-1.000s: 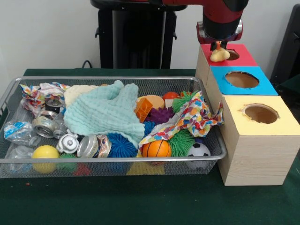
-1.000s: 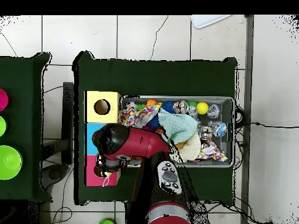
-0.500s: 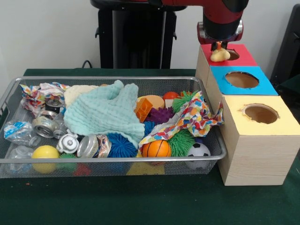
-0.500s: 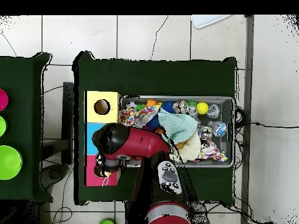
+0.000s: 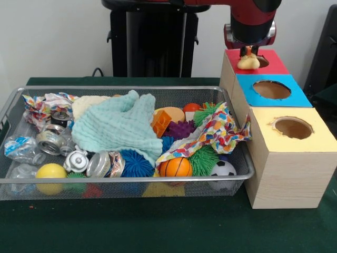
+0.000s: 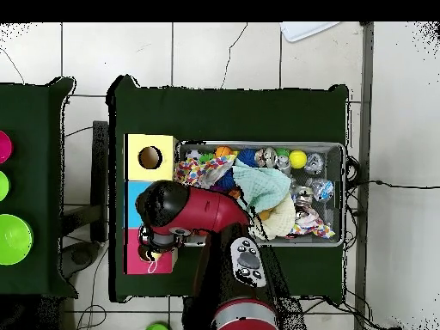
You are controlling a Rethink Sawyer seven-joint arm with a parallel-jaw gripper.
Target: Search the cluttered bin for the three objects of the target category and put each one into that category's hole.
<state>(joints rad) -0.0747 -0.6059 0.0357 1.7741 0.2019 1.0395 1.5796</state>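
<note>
One cream plush [image 5: 248, 62] clamped in the gripper [image 5: 247, 52] at the red hole [image 5: 260, 61], at the far right corner of the table in the front view, hanging just over the red top with its lower part at the hole's rim. Red arm [image 5: 249, 21] coming down from the top edge, directly above that box. Next along the right edge toward the near side, the blue hole [image 5: 271, 89] and the yellow hole [image 5: 293, 128], both open and unoccupied. Filling the left and middle of the table, the bin [image 5: 131, 180], its right end just beside the boxes. Inside, a mint cloth [image 5: 117, 127] heaped at the middle, a patterned rag [image 5: 218, 132] draped over the right end, crushed cans [image 5: 50, 139] at the left, a yellow ball [image 5: 51, 172] near the front left corner, spiky balls [image 5: 136, 163] and a small basketball [image 5: 176, 167] along the front rim. Seen from overhead, the arm [image 6: 189, 215] covering the blue and red boxes beside the bin [image 6: 344, 193].
</note>
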